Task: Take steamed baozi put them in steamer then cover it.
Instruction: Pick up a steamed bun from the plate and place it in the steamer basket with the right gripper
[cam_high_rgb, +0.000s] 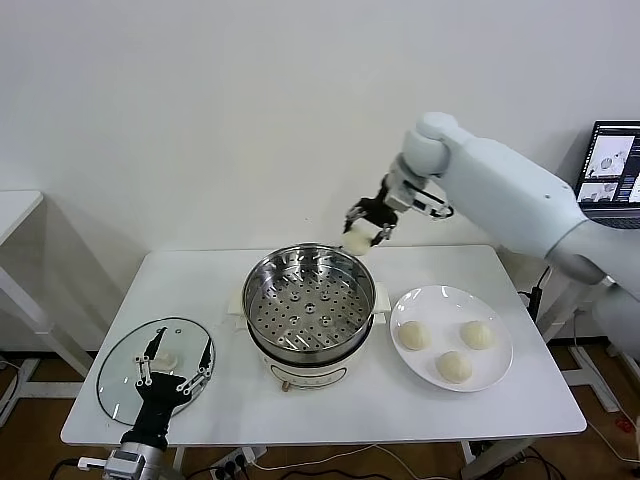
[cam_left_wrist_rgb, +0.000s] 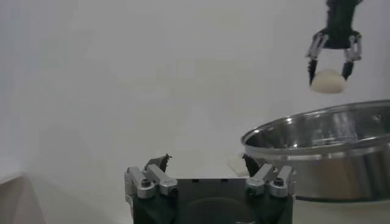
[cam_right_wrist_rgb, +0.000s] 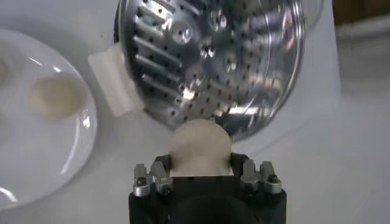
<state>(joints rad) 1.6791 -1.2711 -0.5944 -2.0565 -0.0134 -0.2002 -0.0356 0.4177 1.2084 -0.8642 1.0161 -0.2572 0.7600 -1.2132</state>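
My right gripper (cam_high_rgb: 365, 236) is shut on one baozi (cam_high_rgb: 357, 241) and holds it in the air just above the far right rim of the steamer (cam_high_rgb: 305, 305), whose perforated basket is bare. The right wrist view has that baozi (cam_right_wrist_rgb: 200, 145) between the fingers of the gripper (cam_right_wrist_rgb: 200, 159), over the steamer's edge (cam_right_wrist_rgb: 219, 55). Three more baozi (cam_high_rgb: 414, 335) lie on the white plate (cam_high_rgb: 445, 305) to the right. The glass cover (cam_high_rgb: 120, 375) lies flat at the front left, with my open left gripper (cam_high_rgb: 181, 345) hovering over its white handle (cam_high_rgb: 165, 358).
The steamer's white side handle (cam_right_wrist_rgb: 113, 82) sticks out towards the plate (cam_right_wrist_rgb: 36, 158). A laptop (cam_high_rgb: 610, 165) stands beyond the table's right end. In the left wrist view the steamer wall (cam_left_wrist_rgb: 329, 152) is ahead of the left gripper (cam_left_wrist_rgb: 206, 159).
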